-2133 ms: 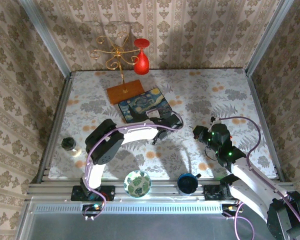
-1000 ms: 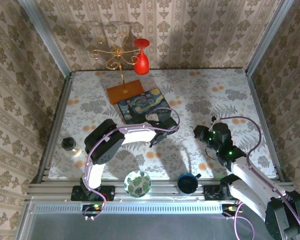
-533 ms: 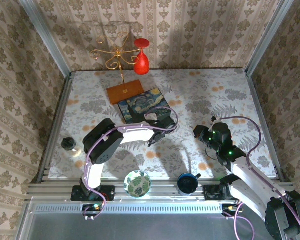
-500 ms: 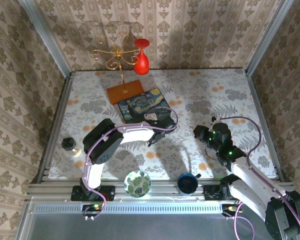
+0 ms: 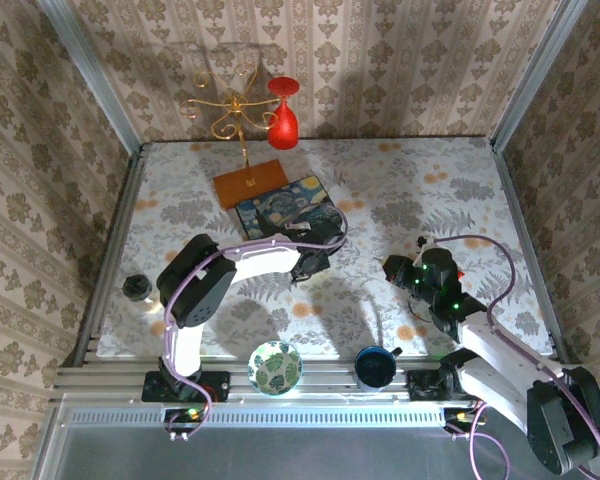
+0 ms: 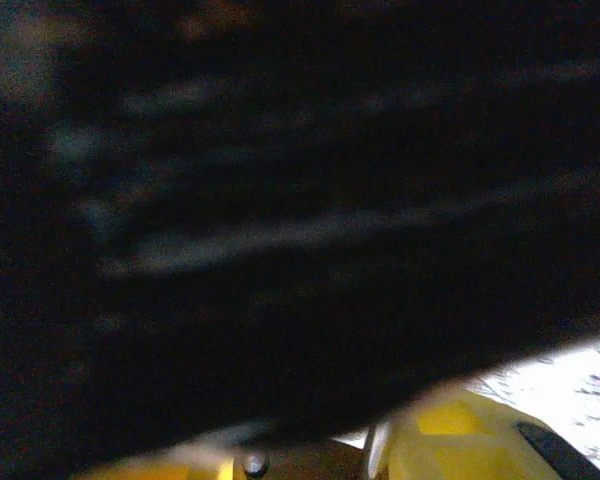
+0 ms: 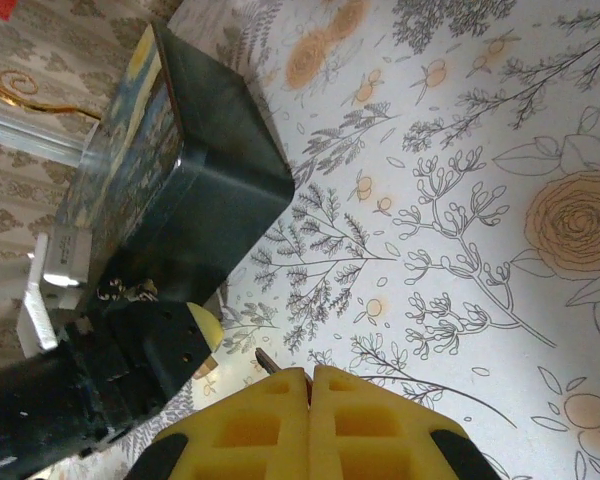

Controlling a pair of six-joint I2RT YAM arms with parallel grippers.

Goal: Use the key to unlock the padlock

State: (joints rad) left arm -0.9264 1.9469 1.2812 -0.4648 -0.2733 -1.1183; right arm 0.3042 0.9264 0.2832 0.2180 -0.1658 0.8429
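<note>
- Two arms reach over the flowered table.
- Right gripper, right of centre: pads pressed together on the key, whose tip pokes out.
- Left gripper at the blue box's near side; its jaws stand partly open.
- Padlock on that same side, just beside it.

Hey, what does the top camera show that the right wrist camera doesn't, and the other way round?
Top camera adds: the patterned bowl, blue mug and dark jar. Right wrist camera adds: the right arm's yellow fingers pressed together, pinching a thin metal tip, likely the key. Both: the painted blue box, the left arm reaching to its near end, and the floral table cover.
</note>
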